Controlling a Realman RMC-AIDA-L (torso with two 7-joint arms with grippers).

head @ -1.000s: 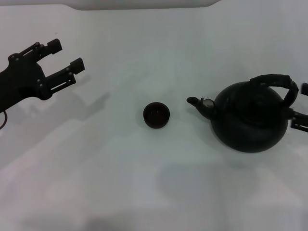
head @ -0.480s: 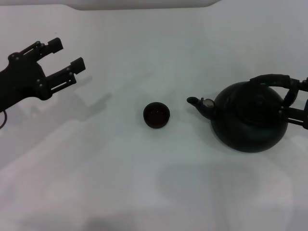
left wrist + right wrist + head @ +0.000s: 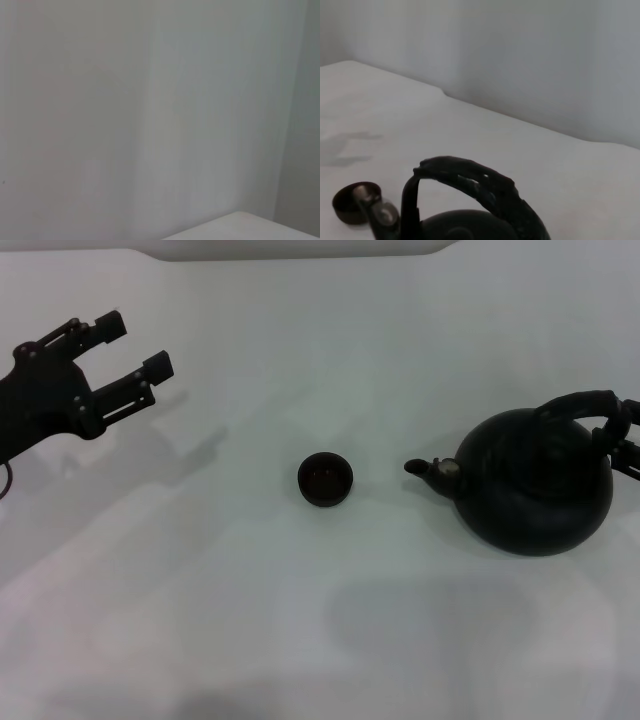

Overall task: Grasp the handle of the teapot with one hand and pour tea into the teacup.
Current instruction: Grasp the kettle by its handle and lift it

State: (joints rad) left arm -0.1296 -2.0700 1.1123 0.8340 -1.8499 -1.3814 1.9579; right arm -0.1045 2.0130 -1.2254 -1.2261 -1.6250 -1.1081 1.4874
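The round matte black teapot point(image 3: 535, 490) stands at the right of the white table, its short spout point(image 3: 425, 469) pointing left at the teacup. The small dark teacup point(image 3: 325, 480) sits upright at the table's middle, apart from the spout. My right gripper point(image 3: 629, 433) is at the right edge of the head view, closing on the right end of the ribbed arched handle point(image 3: 585, 403). The right wrist view shows the handle point(image 3: 475, 182) close up, the teapot's top point(image 3: 465, 229) and the teacup point(image 3: 347, 202) beyond it. My left gripper point(image 3: 136, 345) is open and empty at the far left.
The white table point(image 3: 250, 620) carries nothing else. A pale wall rises behind the table's far edge point(image 3: 485, 110). The left wrist view shows only that wall and a corner of the table point(image 3: 250, 227).
The teapot has shifted to the right, together with my right gripper at its handle. The left gripper has risen slightly. The teacup has not moved.
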